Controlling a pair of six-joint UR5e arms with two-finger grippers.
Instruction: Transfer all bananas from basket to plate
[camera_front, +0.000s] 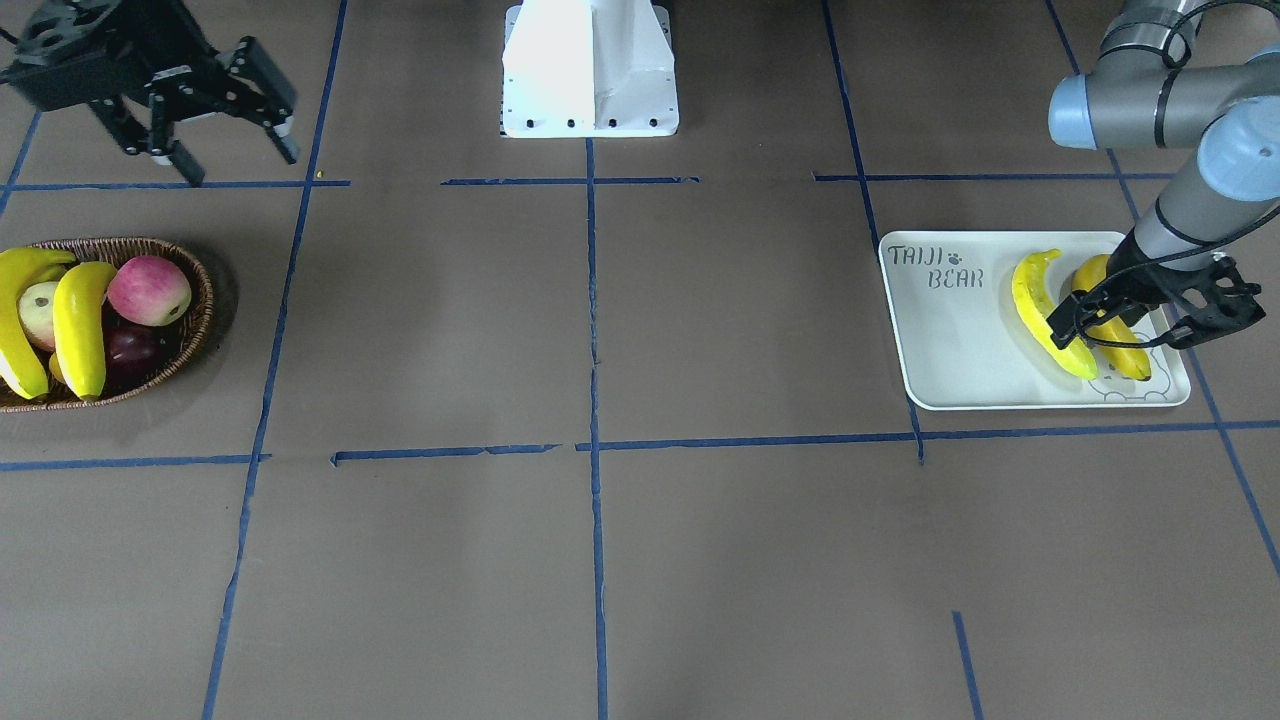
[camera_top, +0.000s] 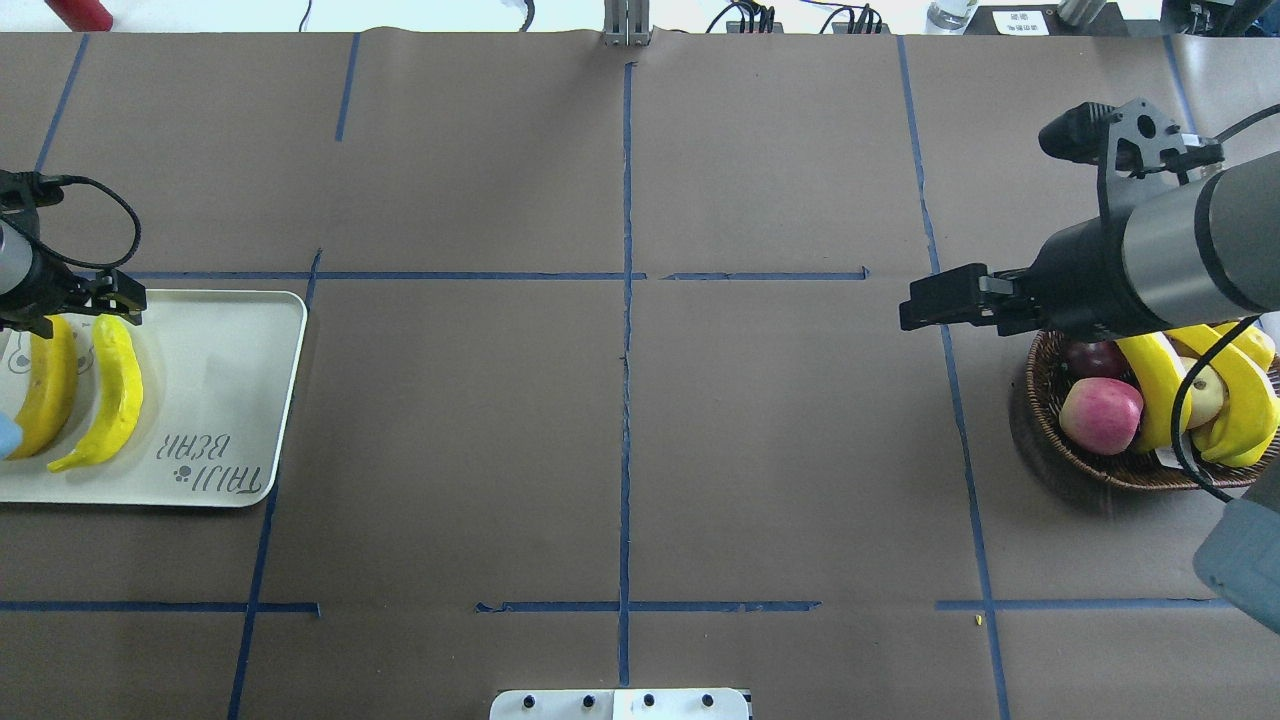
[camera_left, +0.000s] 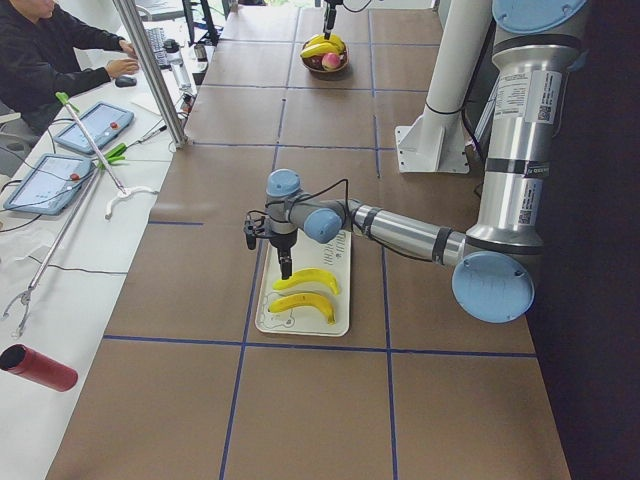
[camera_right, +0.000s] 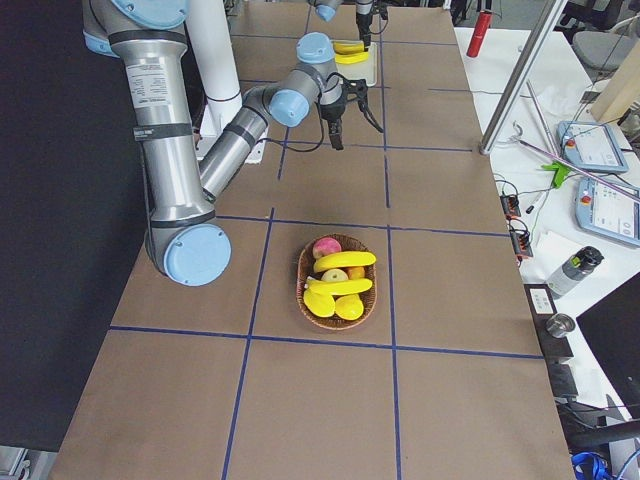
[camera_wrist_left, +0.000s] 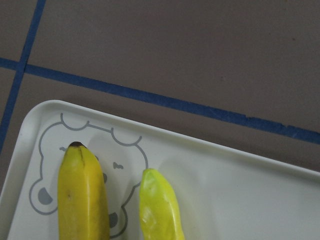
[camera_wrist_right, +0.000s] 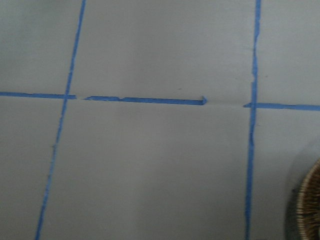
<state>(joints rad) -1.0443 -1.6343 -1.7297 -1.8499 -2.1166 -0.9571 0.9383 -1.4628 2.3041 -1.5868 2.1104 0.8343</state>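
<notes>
Two bananas lie side by side on the white plate (camera_front: 940, 330): a greenish one (camera_front: 1045, 315) and a deeper yellow one (camera_front: 1128, 352). My left gripper (camera_front: 1120, 325) hangs open just above their ends, holding nothing. The left wrist view shows both banana tips, the yellow (camera_wrist_left: 82, 195) on the bear drawing and the greenish (camera_wrist_left: 160, 207). Two more bananas (camera_top: 1160, 390) (camera_top: 1250, 400) rest in the wicker basket (camera_top: 1100, 470). My right gripper (camera_top: 910, 303) is open and empty, raised just to the inner side of the basket.
The basket also holds a pink-red apple (camera_top: 1100, 415), a dark fruit (camera_top: 1095, 355) and a pale fruit. The robot's white base (camera_front: 590, 70) stands at the table's middle edge. Blue tape lines cross the brown table. A person sits at a side desk (camera_left: 60, 60).
</notes>
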